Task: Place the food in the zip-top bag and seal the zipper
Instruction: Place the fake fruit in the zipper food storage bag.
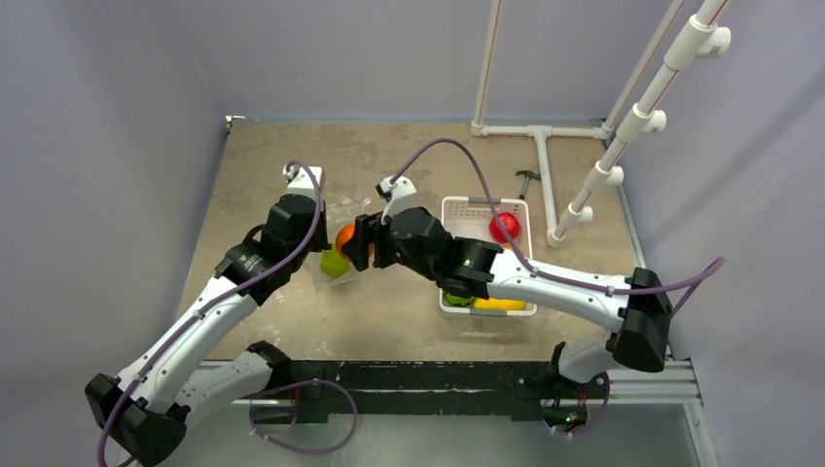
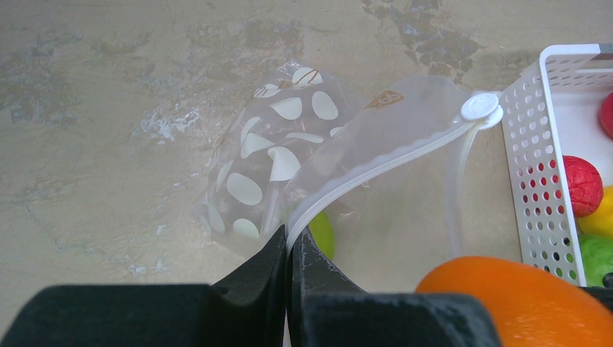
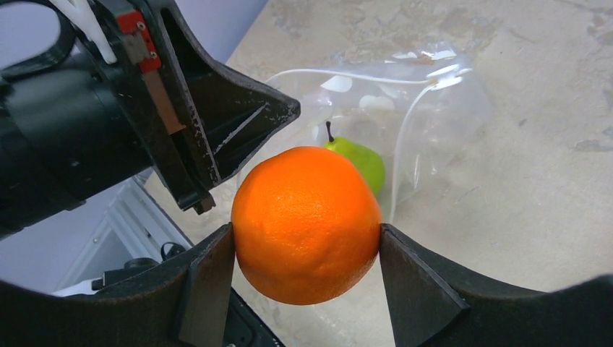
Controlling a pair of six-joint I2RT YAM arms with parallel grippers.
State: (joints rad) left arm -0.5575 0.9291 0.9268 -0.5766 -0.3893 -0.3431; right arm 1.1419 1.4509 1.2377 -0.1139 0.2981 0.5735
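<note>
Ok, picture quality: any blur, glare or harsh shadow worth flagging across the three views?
Top external: even light, sharp, no harsh shadows. Left wrist: the orange at the bottom edge is soft; the zip-top bag is crisp. Right wrist: orange peel sharp, mild sheen on the bag.

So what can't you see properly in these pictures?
- Top view: most of the zip-top bag hides under the left arm and right arm.
- Top view: the right arm covers the near end of the white basket, so the fruit there can't be counted.
- Left wrist view: the bottom edge cuts off the orange.
- Right wrist view: the orange hides part of the green pear.
</note>
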